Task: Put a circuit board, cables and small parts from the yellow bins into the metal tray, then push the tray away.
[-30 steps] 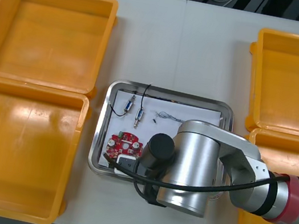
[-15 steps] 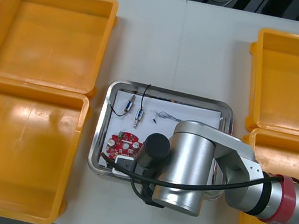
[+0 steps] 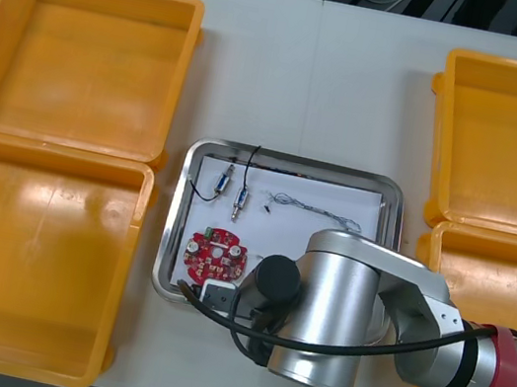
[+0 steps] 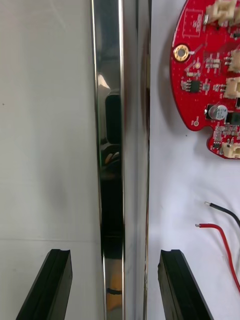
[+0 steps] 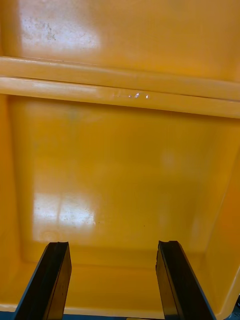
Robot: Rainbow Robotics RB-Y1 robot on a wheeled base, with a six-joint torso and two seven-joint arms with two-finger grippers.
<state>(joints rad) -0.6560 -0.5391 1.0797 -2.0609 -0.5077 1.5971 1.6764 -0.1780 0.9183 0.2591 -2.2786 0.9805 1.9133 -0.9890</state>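
Nearest the robot, the right gripper (image 4: 116, 259) is seen low over the metal tray (image 3: 297, 159), at what is judged to be its near rim, near the middle. Its fingers (image 4: 57, 262) are spread wide and nothing is pinched. The shiny rim is straddled, with one finger over bare table and the other over the white lining inside. The rim's long axis runs straight out between the fingers, so the opening lies square across it. Whether a finger touches the metal cannot be told.

Just inside the rim a red wire end (image 4: 216, 231) and a black wire end (image 4: 224, 210) are seen, and beyond them the round red circuit board (image 3: 215, 253). Farther in lie two small metal parts (image 3: 223, 183) and a thin cable (image 3: 316, 207).

The whole tray lies away from the right gripper, and a grip on the near rim is judged to be what comes next. The right arm is much the nearer one.

The left gripper (image 5: 112, 280) is parked, fingers apart, over the left near yellow bin (image 3: 28, 253).
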